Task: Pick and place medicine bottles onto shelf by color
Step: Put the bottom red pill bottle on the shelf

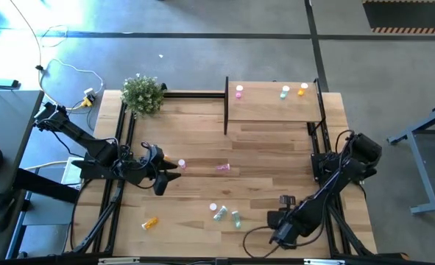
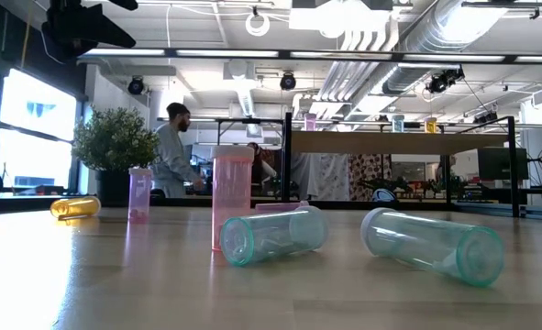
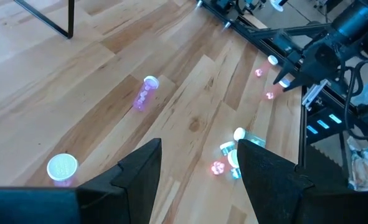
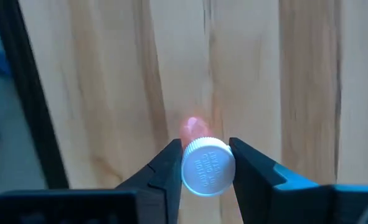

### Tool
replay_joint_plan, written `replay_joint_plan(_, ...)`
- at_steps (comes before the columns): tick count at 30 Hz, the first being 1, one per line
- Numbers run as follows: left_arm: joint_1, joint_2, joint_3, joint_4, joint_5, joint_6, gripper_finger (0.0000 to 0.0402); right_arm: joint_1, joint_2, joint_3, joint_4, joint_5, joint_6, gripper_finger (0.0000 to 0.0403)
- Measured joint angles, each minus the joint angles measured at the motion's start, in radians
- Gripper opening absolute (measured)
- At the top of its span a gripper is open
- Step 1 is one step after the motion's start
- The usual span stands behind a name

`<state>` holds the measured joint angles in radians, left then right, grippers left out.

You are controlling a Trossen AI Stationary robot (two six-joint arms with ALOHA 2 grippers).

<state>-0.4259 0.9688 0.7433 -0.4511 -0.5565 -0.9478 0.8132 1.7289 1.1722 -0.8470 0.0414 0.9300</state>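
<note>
1. Gripping a white-capped pink bottle [image 4: 207, 165], the right claw [image 1: 286, 200] sits low at the counter's [image 1: 202, 132] near right.
2. Left claw [image 1: 165, 171] hovers wide, just beside an upright pink bottle [image 1: 181, 163].
3. Shelf [image 1: 276, 110] carries three bottles.

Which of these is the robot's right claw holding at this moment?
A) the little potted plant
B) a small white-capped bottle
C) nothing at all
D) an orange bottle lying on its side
B: in the right wrist view the right gripper has its two fingers pressed against either side of a white-capped bottle above the wooden table.
</note>
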Motion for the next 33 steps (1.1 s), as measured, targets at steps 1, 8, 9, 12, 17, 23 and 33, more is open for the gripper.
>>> replay_joint_plan(1,0.0,0.0,0.0,0.0,0.006,0.0,0.02,-0.016,-0.001,0.012,0.008,-0.001,0.011,0.0099)
replay_joint_plan(8,0.0,0.0,0.0,0.0,0.05,0.034,0.02,-0.16,-0.008,0.152,0.021,0.082,-0.009,0.0102)
replay_joint_plan(9,0.0,0.0,0.0,0.0,0.052,0.041,0.02,-0.185,-0.008,0.174,0.023,0.109,-0.019,0.0102)
replay_joint_plan(12,0.0,0.0,0.0,0.0,0.053,0.056,0.02,-0.26,-0.008,0.235,0.018,0.184,-0.066,0.0102)
replay_joint_plan(17,0.0,0.0,0.0,0.0,0.053,0.061,0.02,-0.392,-0.008,0.325,-0.012,0.246,-0.154,0.0103)
replay_joint_plan(23,0.006,0.0,0.0,0.0,0.053,0.065,0.02,-0.561,-0.008,0.459,-0.129,0.251,-0.286,0.0103)
replay_joint_plan(33,0.13,0.0,0.0,0.0,0.054,0.122,0.02,-0.845,-0.008,0.735,-0.388,0.254,-0.566,0.0103)
